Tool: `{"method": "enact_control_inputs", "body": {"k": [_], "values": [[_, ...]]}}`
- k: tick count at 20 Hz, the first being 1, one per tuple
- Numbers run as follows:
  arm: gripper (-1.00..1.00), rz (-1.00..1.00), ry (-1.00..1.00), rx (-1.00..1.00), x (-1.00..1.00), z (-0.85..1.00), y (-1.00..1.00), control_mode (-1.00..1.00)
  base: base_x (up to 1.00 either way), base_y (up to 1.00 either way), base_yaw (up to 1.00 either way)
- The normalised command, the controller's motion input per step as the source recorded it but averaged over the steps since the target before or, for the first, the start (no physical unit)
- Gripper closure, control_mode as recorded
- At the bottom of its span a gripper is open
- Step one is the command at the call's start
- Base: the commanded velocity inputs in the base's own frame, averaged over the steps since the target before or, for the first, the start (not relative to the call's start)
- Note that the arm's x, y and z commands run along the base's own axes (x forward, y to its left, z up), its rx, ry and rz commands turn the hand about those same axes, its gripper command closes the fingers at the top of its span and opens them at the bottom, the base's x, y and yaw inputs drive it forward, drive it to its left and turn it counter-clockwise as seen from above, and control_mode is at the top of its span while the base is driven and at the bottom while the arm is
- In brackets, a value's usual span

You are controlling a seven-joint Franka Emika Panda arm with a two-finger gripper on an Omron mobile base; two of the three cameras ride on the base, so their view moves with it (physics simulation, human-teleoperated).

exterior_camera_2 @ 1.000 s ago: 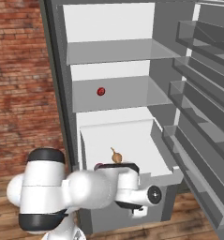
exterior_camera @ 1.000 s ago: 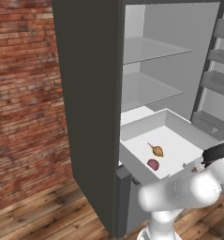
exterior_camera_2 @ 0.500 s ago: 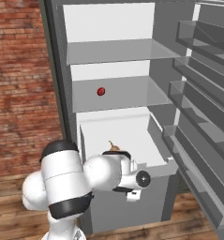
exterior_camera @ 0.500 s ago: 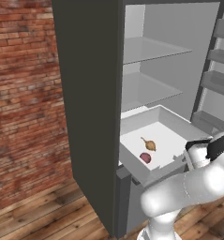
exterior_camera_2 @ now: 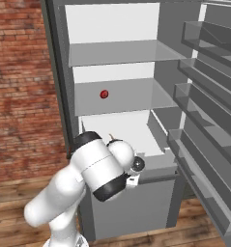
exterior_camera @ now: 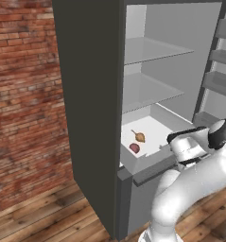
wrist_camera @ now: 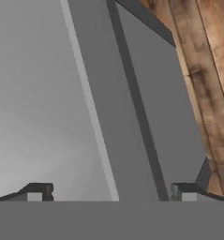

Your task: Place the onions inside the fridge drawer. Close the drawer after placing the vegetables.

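Inside the wide light-grey pull-out fridge drawer (exterior_camera: 154, 160), still partly out, the small golden-brown onion (exterior_camera: 139, 136) lies stem pointing up-left, beside a dark red lump (exterior_camera: 134, 148). No writing shows. Two-finger gripper (wrist_camera: 111, 190) spread wide, empty, over the drawer's front.

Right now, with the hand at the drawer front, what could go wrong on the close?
1. The fridge drawer is still partly out, and the gripper has its jaws spread across the front panel's top edge. An off-centre push could skew the bin so it jams.
2. The onion and a dark red item lie loose near the front; a hard shove could roll them.
3. The door racks sit close beside the arm; a swing might clip them.
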Motion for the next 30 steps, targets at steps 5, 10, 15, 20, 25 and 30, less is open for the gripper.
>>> {"method": "enact_control_inputs", "body": {"k": [5,10,15,20,25,30], "values": [[-1.00,0.00,0.00,0.00,0.83,0.01,0.00,-1.00,0.00,0.00,0.00],[-1.00,0.00,0.01,0.00,0.85,0.07,0.00,-1.00,0.00,0.00,0.00],[-1.00,0.00,0.01,0.00,0.80,0.02,0.00,-1.00,0.00,0.00,0.00],[-1.00,0.00,0.00,0.00,0.76,0.04,0.00,-1.00,0.00,0.00,0.00],[-1.00,-0.01,0.00,0.00,0.72,0.02,0.01,-1.00,0.00,0.00,0.00],[-1.00,-0.02,0.00,0.00,0.64,0.00,0.05,-1.00,0.00,0.00,0.00]]}}
